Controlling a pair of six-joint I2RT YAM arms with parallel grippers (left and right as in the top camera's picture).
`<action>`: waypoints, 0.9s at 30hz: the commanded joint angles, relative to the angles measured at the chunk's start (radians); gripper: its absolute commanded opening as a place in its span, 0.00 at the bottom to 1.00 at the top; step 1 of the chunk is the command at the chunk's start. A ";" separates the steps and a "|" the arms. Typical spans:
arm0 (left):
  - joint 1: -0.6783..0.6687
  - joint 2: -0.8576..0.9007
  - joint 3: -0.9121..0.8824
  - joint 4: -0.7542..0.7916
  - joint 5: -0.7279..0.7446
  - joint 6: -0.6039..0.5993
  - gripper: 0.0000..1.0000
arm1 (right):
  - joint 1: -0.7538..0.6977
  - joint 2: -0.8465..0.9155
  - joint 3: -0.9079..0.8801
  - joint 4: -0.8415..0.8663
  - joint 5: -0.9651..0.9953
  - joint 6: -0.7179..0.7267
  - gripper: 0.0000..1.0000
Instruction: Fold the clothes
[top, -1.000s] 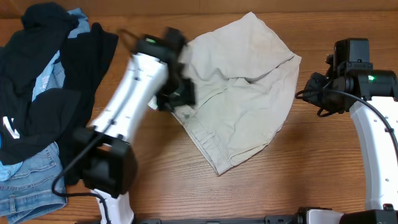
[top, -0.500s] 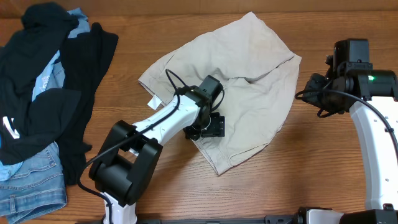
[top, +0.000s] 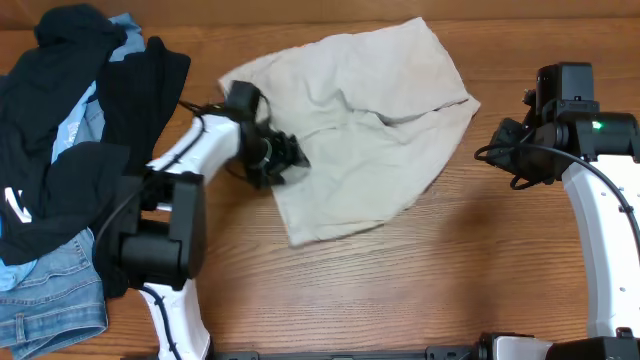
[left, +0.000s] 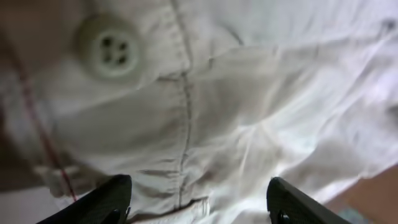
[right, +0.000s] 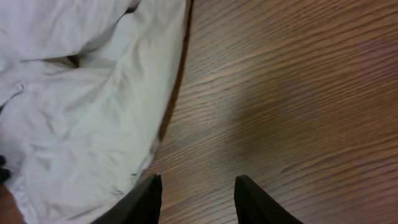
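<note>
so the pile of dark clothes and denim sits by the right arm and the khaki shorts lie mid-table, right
No, the pile of dark clothes and denim sits by the left arm, per the overhead view; the khaki shorts do lie mid-table.

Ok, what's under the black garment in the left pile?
A light-blue garment shows through a gap in the black garment, and denim shows below its lower edge. How far either runs beneath, or anything else there, is covered.

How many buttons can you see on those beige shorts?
1. A pale four-hole button sits on the beige shorts, upper left in the left wrist view, beside a seam. More may be hidden under folds; the overhead view shows none.
</note>
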 joint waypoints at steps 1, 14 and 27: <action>0.100 0.075 0.100 0.014 -0.226 0.129 0.75 | 0.000 -0.007 0.013 0.002 0.007 -0.004 0.42; 0.120 0.043 0.578 -0.745 -0.301 0.217 0.78 | 0.000 0.096 -0.016 0.064 -0.013 -0.005 0.57; -0.097 0.043 0.457 -0.811 -0.455 0.173 0.79 | 0.000 0.603 -0.029 0.469 -0.291 -0.056 0.58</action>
